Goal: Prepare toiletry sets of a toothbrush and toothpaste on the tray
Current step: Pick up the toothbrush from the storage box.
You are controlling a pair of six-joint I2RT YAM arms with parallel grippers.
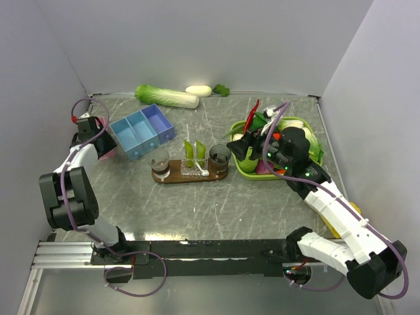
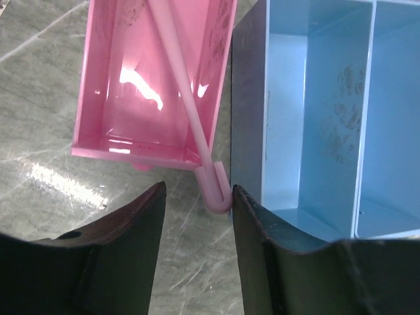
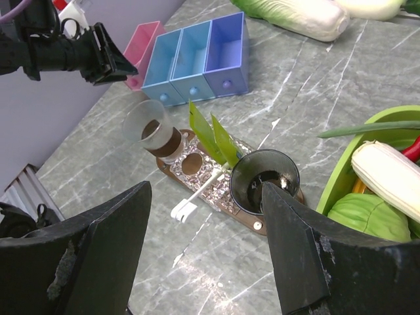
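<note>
Top external view, far left: left fingers (image 2: 125,256) stand partly open at the near rim of a pink box (image 2: 118,92). They straddle the end of a pink stick (image 2: 197,125) that overhangs the rim; the stick is just beside one finger, clear of the other, not clamped. Blue compartment box (image 1: 141,131) sits just right of it. Mid-surface: tray (image 1: 177,178) carries two tumblers (image 1: 159,159), two toothpaste tubes (image 3: 200,128) standing upright, one white toothbrush (image 3: 197,192) standing at a slant. Right fingers (image 3: 92,256) are wide apart, empty, above the right tumbler (image 3: 264,180), with the green basket (image 3: 338,174) alongside.
</note>
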